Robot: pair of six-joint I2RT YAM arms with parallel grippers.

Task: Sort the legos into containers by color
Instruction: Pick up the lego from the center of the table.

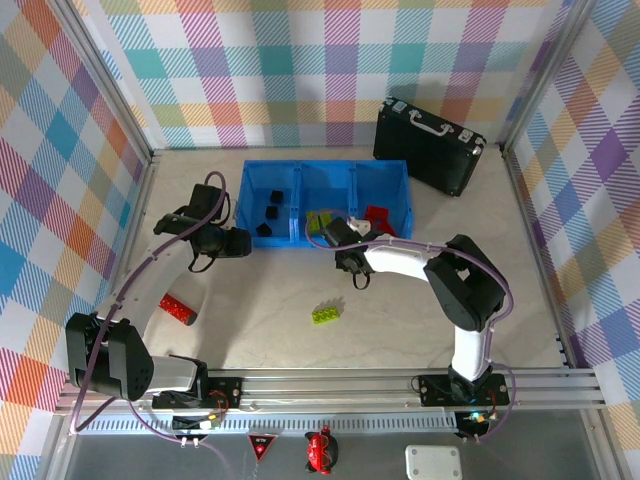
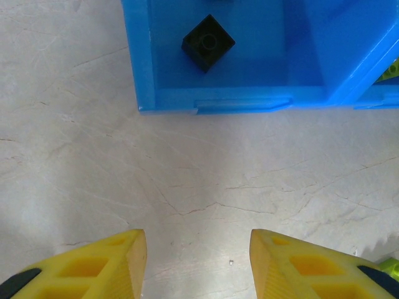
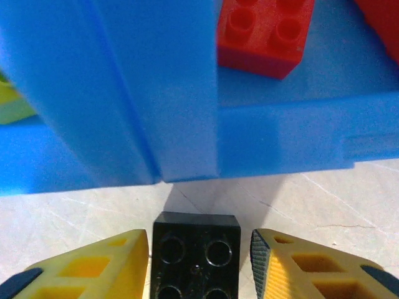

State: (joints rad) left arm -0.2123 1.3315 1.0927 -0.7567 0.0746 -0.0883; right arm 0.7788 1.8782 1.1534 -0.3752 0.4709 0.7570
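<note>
The blue tray (image 1: 300, 175) lies across the far half of the table. Its left compartment holds black bricks (image 1: 270, 213), the middle one lime-green bricks (image 1: 322, 219), the right one red bricks (image 1: 378, 217). My right gripper (image 3: 201, 242) is closing on a black brick (image 3: 196, 261), just in front of the divider between the middle and right compartments. My left gripper (image 2: 198, 244) is open and empty over bare table, in front of the left compartment, where a black brick (image 2: 208, 42) lies. Loose on the table are a red brick (image 1: 178, 309) and a green brick (image 1: 325, 314).
A black hard case (image 1: 430, 145) stands at the back right, beside the tray. Metal frame rails (image 1: 330, 385) and plaid walls close in the table. Open table surface lies between the arms, around the green brick.
</note>
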